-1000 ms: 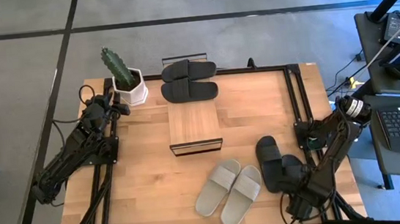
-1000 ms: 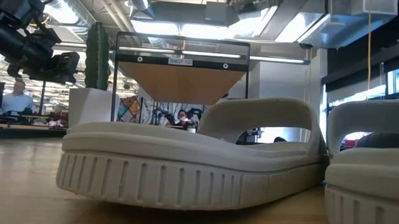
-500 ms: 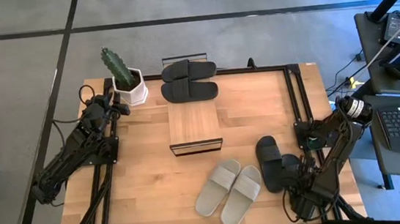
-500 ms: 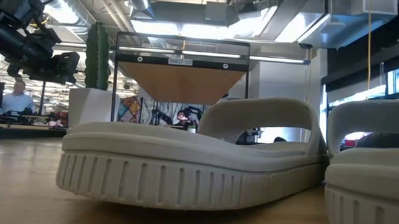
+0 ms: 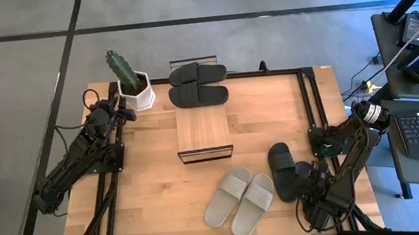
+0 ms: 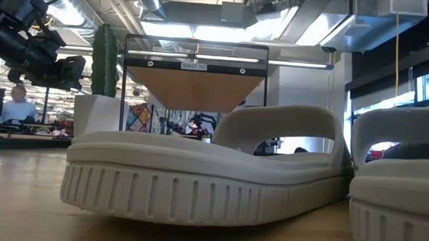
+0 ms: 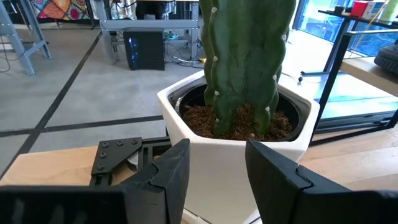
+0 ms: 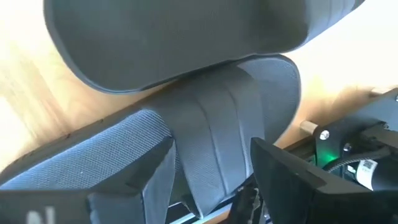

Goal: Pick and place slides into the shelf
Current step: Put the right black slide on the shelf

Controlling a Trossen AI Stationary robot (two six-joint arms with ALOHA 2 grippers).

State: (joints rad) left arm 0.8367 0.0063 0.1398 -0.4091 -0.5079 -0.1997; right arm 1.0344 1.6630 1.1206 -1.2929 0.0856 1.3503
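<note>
Bright overhead light, window glare, blurred close-ups

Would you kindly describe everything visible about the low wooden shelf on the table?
The low box shelf with a light wood plank top and thin dark frame stands upright mid-table, its top holding a pair of black slides. From table height its open inside looks empty, with a small label on the front rail. The black slides lie at the back end of the shelf top. Neither gripper is near.

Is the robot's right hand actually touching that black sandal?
Cannot tell. In the right wrist view the open right hand straddles the black sandal's strap, but no contact shows plainly.
</note>
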